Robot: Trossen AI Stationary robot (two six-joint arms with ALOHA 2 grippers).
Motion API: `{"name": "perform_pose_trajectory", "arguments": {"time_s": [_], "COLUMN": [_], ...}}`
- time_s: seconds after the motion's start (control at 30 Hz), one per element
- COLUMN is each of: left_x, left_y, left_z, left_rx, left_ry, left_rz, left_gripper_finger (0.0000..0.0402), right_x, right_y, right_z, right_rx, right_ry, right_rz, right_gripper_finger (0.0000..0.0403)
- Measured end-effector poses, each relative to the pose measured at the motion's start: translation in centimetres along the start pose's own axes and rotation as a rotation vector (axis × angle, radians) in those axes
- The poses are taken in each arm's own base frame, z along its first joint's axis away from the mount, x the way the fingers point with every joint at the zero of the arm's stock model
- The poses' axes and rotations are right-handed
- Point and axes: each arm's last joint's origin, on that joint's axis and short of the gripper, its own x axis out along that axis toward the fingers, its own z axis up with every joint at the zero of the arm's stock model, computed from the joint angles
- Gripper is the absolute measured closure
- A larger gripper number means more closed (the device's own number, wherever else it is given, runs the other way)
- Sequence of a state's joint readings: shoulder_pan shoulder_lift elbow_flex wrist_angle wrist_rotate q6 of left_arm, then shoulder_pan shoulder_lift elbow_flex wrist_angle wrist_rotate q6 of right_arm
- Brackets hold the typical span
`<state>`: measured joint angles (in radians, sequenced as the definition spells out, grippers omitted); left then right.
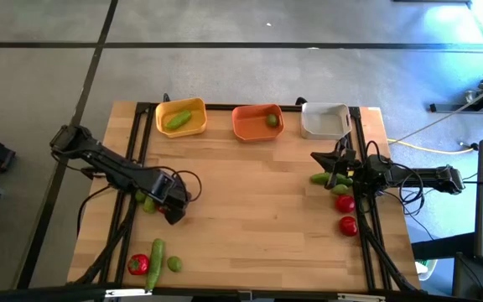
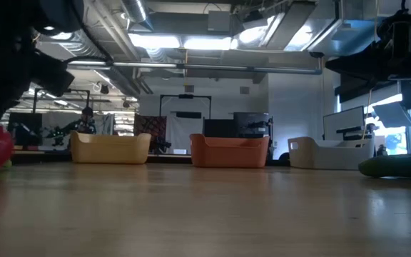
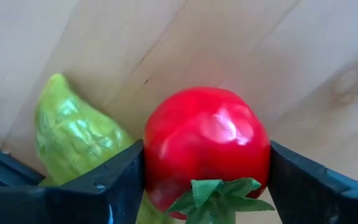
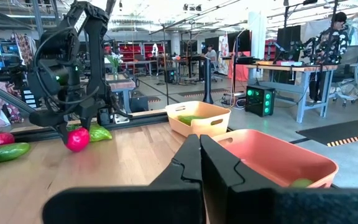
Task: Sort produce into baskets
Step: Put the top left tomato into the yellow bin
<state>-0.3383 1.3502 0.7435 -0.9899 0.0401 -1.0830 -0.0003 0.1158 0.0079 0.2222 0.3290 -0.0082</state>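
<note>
- On the left of the pale wooden worktop (image 1: 250, 201), the left tool (image 1: 172, 200) is seen low over the boards — its two dark fingers (image 3: 114, 183) are closed against the sides of a glossy red tomato-like piece (image 3: 207, 146), with a bumpy green cucumber-like piece (image 3: 73, 134) lying just beside it.
- Near the front left edge, another red tomato piece (image 1: 137, 264), a long green cucumber piece (image 1: 155, 252) and a small yellow-green lime ball (image 1: 174, 263) are grouped together.
- Along the far edge, a yellow plastic basket (image 1: 181, 117) holding a green piece, an orange basket (image 1: 257, 122) holding a lime-like ball and a white-grey basket (image 1: 324, 120) are lined up.
- On the right, the right tool (image 1: 325, 159) is held with its fingers pressed fully together, gripping nothing — green pieces (image 1: 329, 179) and two red tomatoes (image 1: 346, 213) lie beside it.
</note>
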Motion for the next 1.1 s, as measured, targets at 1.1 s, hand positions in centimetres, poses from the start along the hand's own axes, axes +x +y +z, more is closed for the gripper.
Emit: {"name": "perform_pose_trajectory", "arguments": {"time_s": [1.1], "left_x": [-9.4], "left_y": [10.4], "left_z": [14.1], "left_rx": [-0.070], "left_ry": [-0.459], "left_rz": [0.170], "left_gripper_finger": [0.0121], "right_x": [0.0], "right_y": [-0.1], "right_z": [0.0], "right_rx": [0.008], "right_ry": [0.000], "right_rz": [-0.030], "right_gripper_finger": [0.0403]}}
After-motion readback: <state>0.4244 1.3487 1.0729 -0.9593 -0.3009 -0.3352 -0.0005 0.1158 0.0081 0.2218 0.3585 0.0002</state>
